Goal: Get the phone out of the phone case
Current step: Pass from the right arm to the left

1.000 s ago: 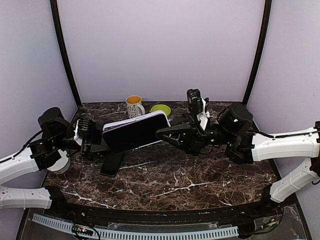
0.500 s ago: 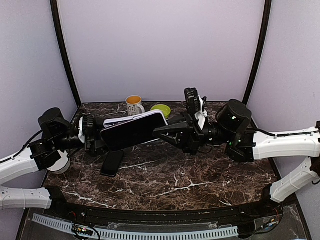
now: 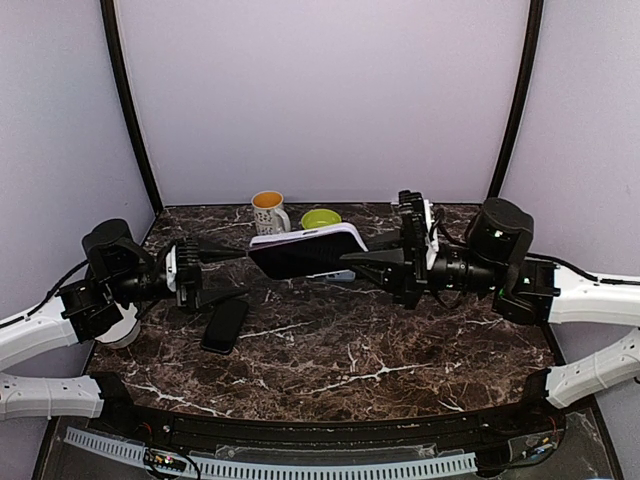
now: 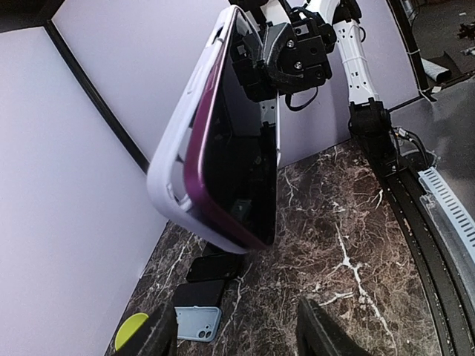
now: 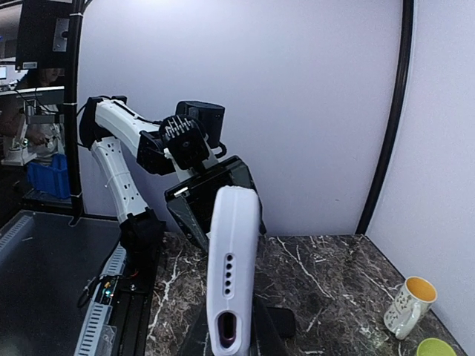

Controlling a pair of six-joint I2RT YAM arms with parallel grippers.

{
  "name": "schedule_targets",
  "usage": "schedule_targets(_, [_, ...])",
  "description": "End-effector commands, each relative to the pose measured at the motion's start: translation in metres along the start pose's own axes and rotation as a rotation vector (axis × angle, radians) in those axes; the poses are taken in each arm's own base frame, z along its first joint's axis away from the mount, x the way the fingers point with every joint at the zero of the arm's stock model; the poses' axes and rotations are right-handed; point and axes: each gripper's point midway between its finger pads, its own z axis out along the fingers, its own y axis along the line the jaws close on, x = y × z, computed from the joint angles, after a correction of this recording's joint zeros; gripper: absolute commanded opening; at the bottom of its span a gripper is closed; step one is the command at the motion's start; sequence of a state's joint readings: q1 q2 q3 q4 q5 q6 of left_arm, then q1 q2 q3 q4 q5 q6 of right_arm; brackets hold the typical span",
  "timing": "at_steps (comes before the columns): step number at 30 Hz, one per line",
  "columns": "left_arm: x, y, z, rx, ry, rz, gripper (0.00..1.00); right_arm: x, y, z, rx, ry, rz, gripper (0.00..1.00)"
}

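— Where is the phone (image 3: 305, 255) sitting?
— I'm seeing it inside the white phone case (image 4: 185, 126), hanging aloft over the worktop (image 3: 350, 350). My right hand (image 3: 352, 264) is pinching 1 end of it; my left hand (image 3: 232, 274) is hovering just beside, fingers (image 4: 157, 337) spread, touching nothing.

A: Count per kind?
B: 1 phone (image 3: 305, 257), 1 white phone case (image 3: 300, 236) around it. 1 mug (image 3: 267, 211), 1 green bowl (image 3: 321, 218), both 12 o'clock on the table (image 3: 400, 350).
A: Anything lying flat?
B: 1 black slab (image 3: 225, 325) at 9 o'clock, 1 light-blue slab (image 4: 199, 323) near centre. Phones or cases, can't tell.
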State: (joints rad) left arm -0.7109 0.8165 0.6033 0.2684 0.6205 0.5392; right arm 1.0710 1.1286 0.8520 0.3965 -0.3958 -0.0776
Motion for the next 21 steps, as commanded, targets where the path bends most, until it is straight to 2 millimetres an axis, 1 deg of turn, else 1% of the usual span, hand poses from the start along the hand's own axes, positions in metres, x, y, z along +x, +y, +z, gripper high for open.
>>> schedule_targets(1, [0.004,0.001,-0.001,-0.003,0.024,0.058,0.57,-0.017,-0.009,-0.021,0.087,-0.070,-0.227,0.00])
schedule_targets(3, [0.002,-0.003,-0.002,0.015,0.015,0.065,0.56,-0.014,-0.010,-0.024,0.101,-0.067,-0.270,0.00])
schedule_targets(5, [-0.004,-0.012,-0.004,0.060,-0.021,0.070,0.55,-0.011,-0.008,-0.025,0.094,-0.056,-0.300,0.00])
schedule_targets(8, [-0.015,-0.030,-0.008,0.145,-0.101,0.078,0.53,-0.004,0.002,-0.022,0.024,-0.037,-0.339,0.00])
schedule_targets(10, [-0.018,-0.038,-0.010,0.190,-0.131,0.074,0.51,-0.002,0.007,-0.020,-0.009,-0.038,-0.345,0.00])
schedule_targets(15, [-0.021,-0.048,-0.010,0.258,-0.157,0.053,0.46,-0.003,0.012,-0.015,-0.057,-0.046,-0.336,0.00])
schedule_targets(19, [-0.024,-0.056,-0.012,0.309,-0.182,0.038,0.45,-0.005,0.016,-0.012,-0.088,-0.052,-0.331,0.00])
schedule_targets(21, [-0.023,-0.057,-0.012,0.315,-0.181,0.033,0.44,-0.005,0.018,-0.011,-0.103,-0.054,-0.328,0.00])
